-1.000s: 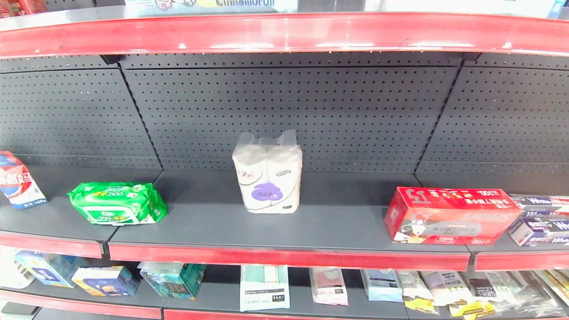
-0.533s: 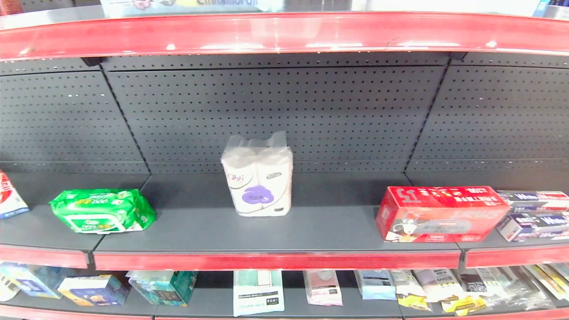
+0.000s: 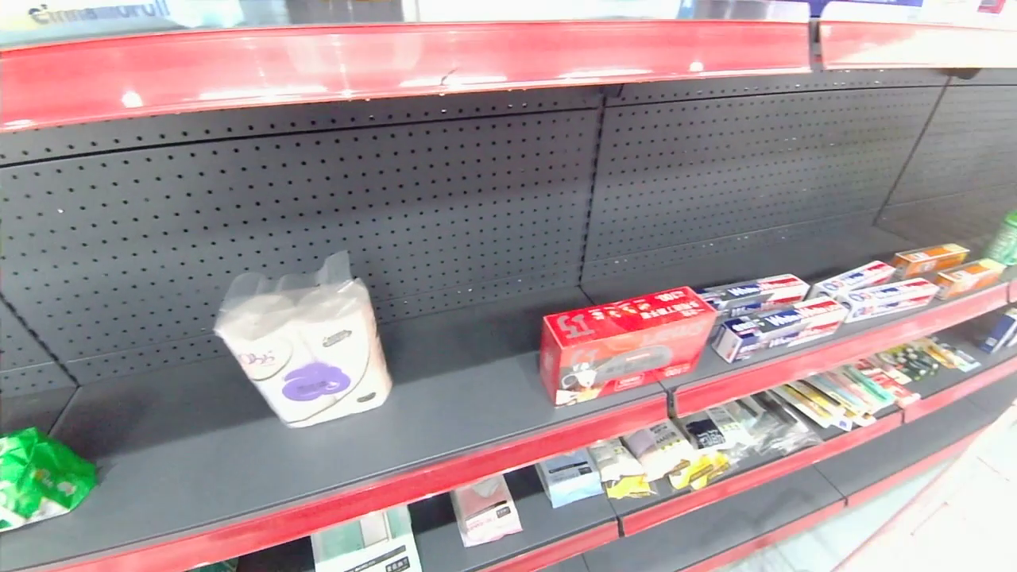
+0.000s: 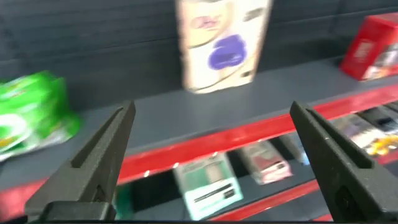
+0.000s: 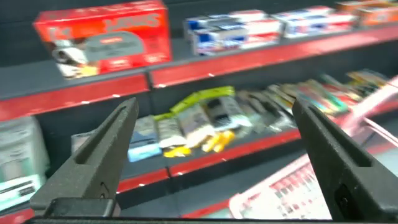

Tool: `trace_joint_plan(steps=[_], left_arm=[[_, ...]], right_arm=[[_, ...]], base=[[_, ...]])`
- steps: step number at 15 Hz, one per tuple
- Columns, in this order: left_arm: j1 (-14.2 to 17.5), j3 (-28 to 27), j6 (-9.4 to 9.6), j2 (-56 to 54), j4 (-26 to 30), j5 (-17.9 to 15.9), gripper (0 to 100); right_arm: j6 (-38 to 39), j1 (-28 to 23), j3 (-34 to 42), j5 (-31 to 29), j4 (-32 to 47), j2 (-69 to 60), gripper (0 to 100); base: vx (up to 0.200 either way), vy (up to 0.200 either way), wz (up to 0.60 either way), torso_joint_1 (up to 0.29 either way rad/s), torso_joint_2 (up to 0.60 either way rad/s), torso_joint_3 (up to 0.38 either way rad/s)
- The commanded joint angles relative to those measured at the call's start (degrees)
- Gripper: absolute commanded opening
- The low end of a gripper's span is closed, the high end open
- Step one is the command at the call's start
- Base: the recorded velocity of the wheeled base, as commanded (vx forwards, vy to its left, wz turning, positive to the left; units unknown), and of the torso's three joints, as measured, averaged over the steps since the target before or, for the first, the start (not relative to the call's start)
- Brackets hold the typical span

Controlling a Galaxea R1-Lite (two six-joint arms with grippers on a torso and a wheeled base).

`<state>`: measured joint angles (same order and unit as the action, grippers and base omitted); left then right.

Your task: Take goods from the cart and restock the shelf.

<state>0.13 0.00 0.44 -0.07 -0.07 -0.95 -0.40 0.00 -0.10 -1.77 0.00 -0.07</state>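
Resting on the shelf, left to right: green wipes pack is lying well left of the toilet roll pack; red box is lying well right of it. Left gripper and right gripper are hanging before the shelf, jaws spread wide, carrying nothing. Step judged: fetching, so the next move is calling for a turn to the cart and a grip on fresh stock.

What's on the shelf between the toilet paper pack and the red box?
Nothing; the head view shows bare shelf between the toilet paper pack and red box.
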Motion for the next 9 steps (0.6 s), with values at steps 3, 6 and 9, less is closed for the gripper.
trace_joint_plan(steps=[3,6,9], left_arm=[[0.04,0.0,0.0,0.07,-0.01,-0.02,100],[0.04,0.0,0.0,0.07,-0.01,-0.02,100],[-0.05,0.0,0.0,0.07,-0.01,-0.02,100]], right_arm=[[-0.04,0.0,0.01,0.01,0.0,0.07,100],[-0.04,0.0,0.01,0.01,0.0,0.07,100],[-0.13,0.0,0.01,0.01,0.0,0.07,100]], base=[[0.0,0.0,-0.6,0.007,0.0,0.005],[0.0,0.0,-0.6,0.002,0.0,0.002],[0.0,0.0,-0.6,0.002,0.0,-0.001]])
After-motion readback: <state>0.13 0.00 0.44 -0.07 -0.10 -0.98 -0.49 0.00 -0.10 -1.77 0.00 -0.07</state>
